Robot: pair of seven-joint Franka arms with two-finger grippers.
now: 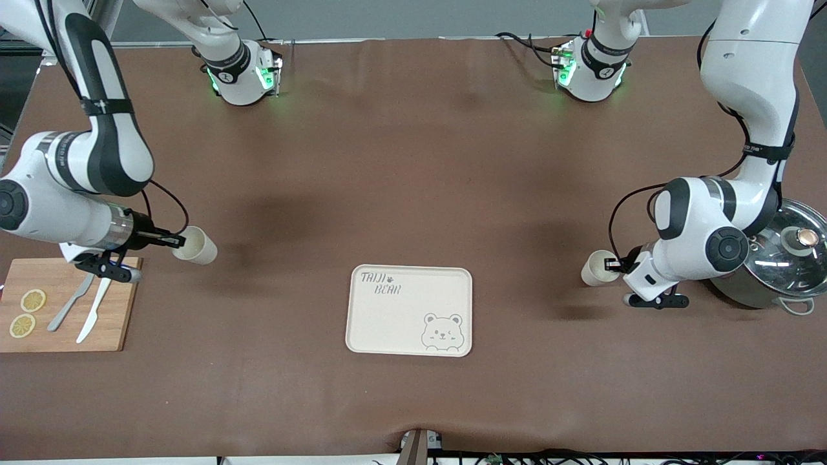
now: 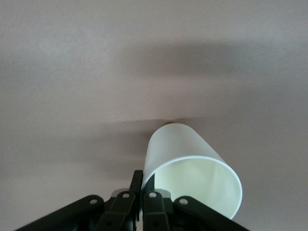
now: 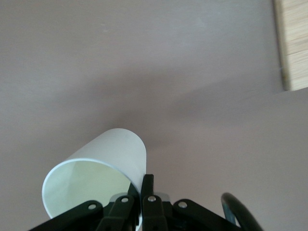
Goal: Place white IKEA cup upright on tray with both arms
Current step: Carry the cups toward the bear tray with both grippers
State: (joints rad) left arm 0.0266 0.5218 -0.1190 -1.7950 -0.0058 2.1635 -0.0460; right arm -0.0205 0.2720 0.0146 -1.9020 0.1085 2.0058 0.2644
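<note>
**A:** Starting with the right gripper [image 1: 173, 242]: clamped tight on the rim of the right-arm cup [image 1: 196, 246], one finger inside the mouth, one outside. Cup held roughly upright, base pointing down toward the table.

**B:** Lifted or resting on the table?

**A:** Lifted. Next along, the tray [image 1: 446, 284]: well apart from that gripper, off toward the left arm's end of the table, and bare of cups.

**B:** And the left gripper [image 1: 615, 265]?

**A:** Same story mirrored. Closed on the lip of the left-arm cup [image 1: 596, 268], wall pinched between the fingers, cup hanging roughly upright with its base aimed down toward the table. Tray well apart from this gripper too, off toward the right arm's end.

**B:** Handling?

**A:** Probably light, thin-walled and smooth, so little effort to carry but easy to let pivot in a rim pinch. Likely stiff enough to take the squeeze, though possibly a little springy at the lip. Best kept gripped just there at the rim, one finger inside, then kept with the mouth facing up while setting down.

**B:** Risk?

**A:** Slipping or swinging during the move; tipping over if let go early.
</note>
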